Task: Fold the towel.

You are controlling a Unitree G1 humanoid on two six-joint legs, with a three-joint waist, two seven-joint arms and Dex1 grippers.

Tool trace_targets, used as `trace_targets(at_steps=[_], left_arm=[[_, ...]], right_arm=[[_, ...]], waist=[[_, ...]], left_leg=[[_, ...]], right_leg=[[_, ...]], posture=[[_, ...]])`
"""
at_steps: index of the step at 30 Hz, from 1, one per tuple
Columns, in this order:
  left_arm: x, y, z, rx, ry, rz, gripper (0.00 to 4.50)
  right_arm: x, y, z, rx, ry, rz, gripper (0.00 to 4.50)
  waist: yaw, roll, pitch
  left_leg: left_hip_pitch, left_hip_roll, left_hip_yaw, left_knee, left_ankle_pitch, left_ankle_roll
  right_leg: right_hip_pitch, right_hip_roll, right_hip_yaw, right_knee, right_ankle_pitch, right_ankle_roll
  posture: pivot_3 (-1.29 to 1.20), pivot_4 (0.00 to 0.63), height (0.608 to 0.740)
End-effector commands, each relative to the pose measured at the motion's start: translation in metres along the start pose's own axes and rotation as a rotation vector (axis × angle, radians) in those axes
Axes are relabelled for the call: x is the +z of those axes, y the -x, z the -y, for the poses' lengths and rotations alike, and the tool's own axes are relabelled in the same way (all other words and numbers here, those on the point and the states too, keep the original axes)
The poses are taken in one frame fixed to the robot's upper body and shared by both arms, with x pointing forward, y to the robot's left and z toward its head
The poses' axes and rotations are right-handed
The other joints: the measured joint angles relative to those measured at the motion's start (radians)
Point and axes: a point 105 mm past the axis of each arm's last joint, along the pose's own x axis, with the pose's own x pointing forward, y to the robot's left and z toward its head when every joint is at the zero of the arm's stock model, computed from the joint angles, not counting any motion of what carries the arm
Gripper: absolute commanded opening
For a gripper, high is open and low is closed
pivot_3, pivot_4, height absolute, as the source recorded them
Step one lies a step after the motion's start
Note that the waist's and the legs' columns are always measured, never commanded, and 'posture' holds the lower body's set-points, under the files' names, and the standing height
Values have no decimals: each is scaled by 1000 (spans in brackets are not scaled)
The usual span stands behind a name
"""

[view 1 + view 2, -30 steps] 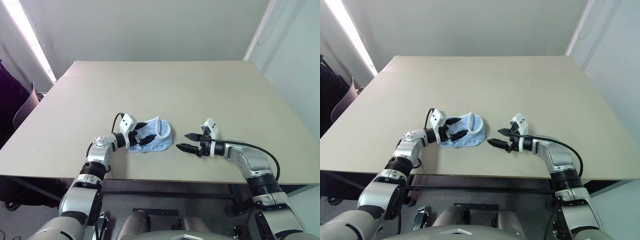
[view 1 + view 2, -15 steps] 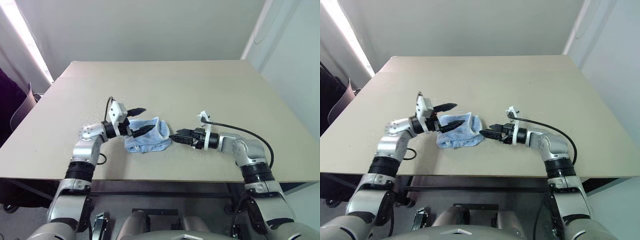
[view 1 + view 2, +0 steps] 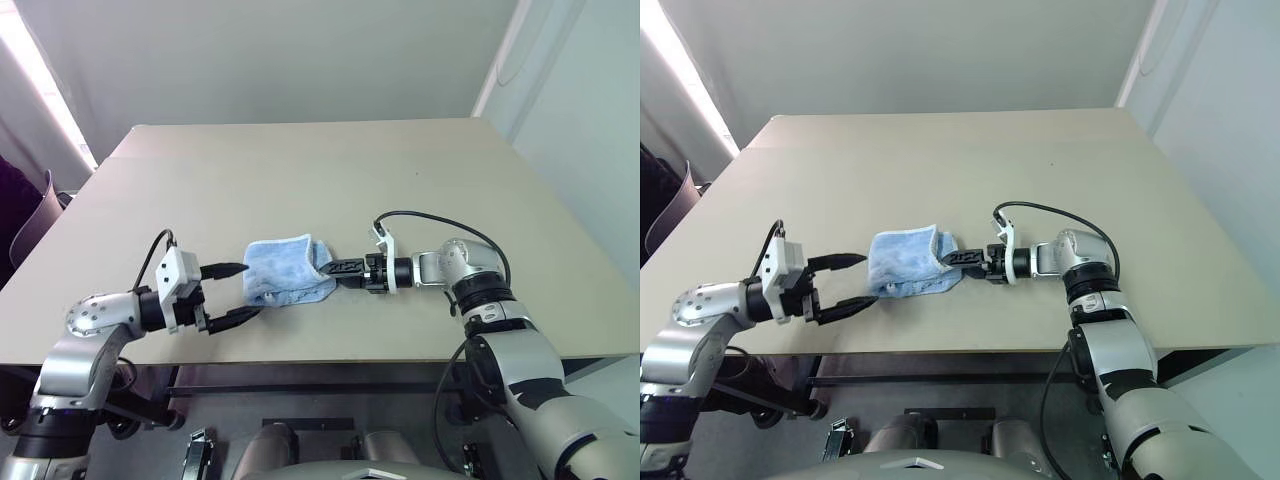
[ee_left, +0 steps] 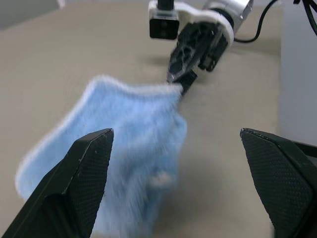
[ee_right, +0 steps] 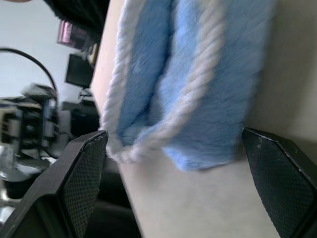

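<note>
The towel (image 3: pixel 288 270), light blue with white edging, lies bunched and folded over near the table's front middle. My left gripper (image 3: pixel 250 289) is open just left of the towel, a little above the table and clear of the cloth. In the left wrist view the towel (image 4: pixel 133 129) lies between and beyond the wide fingers (image 4: pixel 79 183). My right gripper (image 3: pixel 328 270) points left at the towel's right edge. The right wrist view has the towel's layered edge (image 5: pixel 198 74) close up between its spread fingers (image 5: pixel 84 178); it is open, with nothing gripped.
The beige table (image 3: pixel 400 170) stretches far back and to both sides. A dark chair (image 3: pixel 30 210) stands off the left edge. A black cable (image 3: pixel 430 218) loops over my right forearm. The front edge runs just below both arms.
My left gripper drew back off the towel, toward the left and the front edge. The right gripper moved left to the towel's right edge and rolled. The towel lies flatter.
</note>
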Motion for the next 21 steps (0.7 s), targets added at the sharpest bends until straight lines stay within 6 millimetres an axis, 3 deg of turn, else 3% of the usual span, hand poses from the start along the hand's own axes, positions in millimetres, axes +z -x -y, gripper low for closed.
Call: trace_targets(at_steps=[1,6,14,17,21], left_arm=[[10,15,-4,70,-27,10,4327],[2,22,-2,122,18,4,4327],[-2,17,0,154,19,9,4327],[-7,19,-1,165,15,-12,4383],[-7,19,-3,180,20,-4,4383]], right_arm=[[7,-13,-18,48,-5,-9,4500],[7,-35,-24,46,-25,-10,4500],[7,-49,-9,-69,-94,23,4500],[6,-46,-5,-92,-108,11,3852],[1,-43,0,-119,-119,-17,2392]], waist=[[-3,0,0],[-10,1,0],[-19,1,-1],[-19,2,-1],[-16,3,-1]], left_leg=[[1,0,0,0,0,0],[1,0,0,-1,0,0],[4,0,0,-1,0,0],[6,0,0,-1,0,0],[6,0,0,-1,0,0]], right_leg=[[0,0,0,0,0,0],[0,0,0,0,0,0],[1,1,1,0,1,-1],[4,1,2,0,-1,-5],[4,1,2,-1,-1,-5]], posture=[[0,0,740],[0,0,740],[0,0,740],[0,0,740],[0,0,740]])
